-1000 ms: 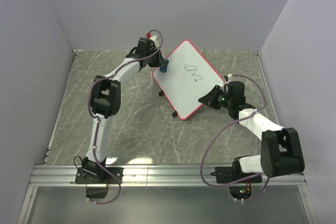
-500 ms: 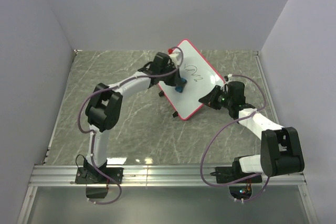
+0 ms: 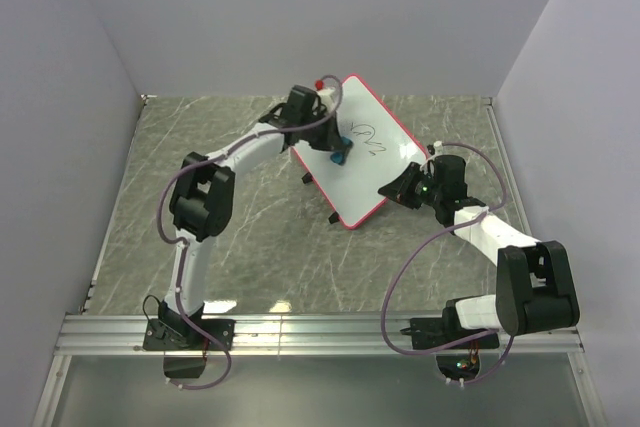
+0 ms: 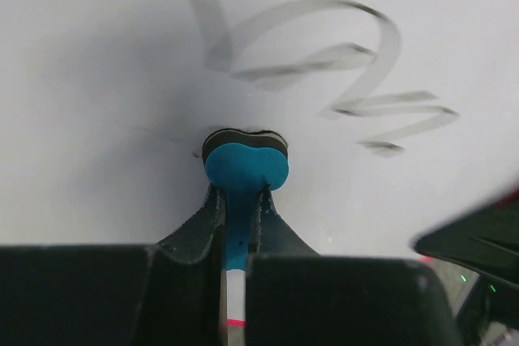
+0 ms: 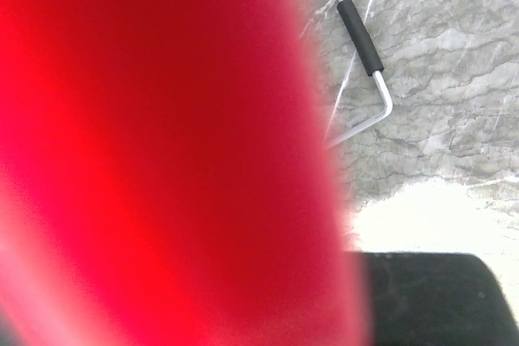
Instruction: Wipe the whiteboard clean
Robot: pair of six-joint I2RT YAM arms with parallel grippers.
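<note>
Currently the white rectangular whiteboard [image 3: 365,177] with a thin pink-red frame stands tilted on the grey marbled tabletop [image 3: 230,217], bearing a black marker scribble [image 4: 324,62]. The left gripper [image 4: 237,200] has its jaws closed on a small blue eraser [image 4: 245,168], whose head touches the board just beside the scribble. The right gripper [image 3: 392,190] sits at the board's near right edge; whether its jaws are closed cannot be told.

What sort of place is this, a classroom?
Probably a robot test lab, not a classroom: a left arm and a right arm bolted to a metal rail, plain walls boxing in the table, and one small whiteboard.
</note>
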